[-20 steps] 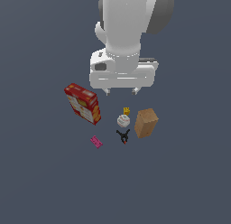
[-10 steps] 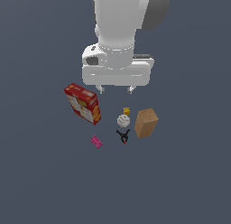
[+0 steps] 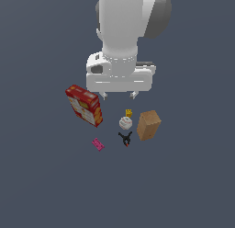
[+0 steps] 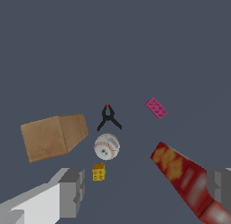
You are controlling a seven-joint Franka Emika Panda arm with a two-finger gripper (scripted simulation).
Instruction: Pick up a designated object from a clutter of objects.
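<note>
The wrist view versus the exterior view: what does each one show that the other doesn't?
Only the wrist view shows the studs on the yellow block and the stitching marks on the white ball, seen between the tool's open fingers. Only the exterior view shows the arm's big white body above. Both show the red cracker box, brown box, black clamp and pink piece.

**A bare simulated test scene**

You are looking at a rendered test space, not a real room. A flat, featureless grey-blue ground point(image 3: 41, 185) fills both views, without walls or furniture. Flatly shaded props lie scattered on it: a red cracker box point(image 3: 84, 105), a plain brown box point(image 3: 148, 125), a small pink piece point(image 3: 97, 145).
</note>
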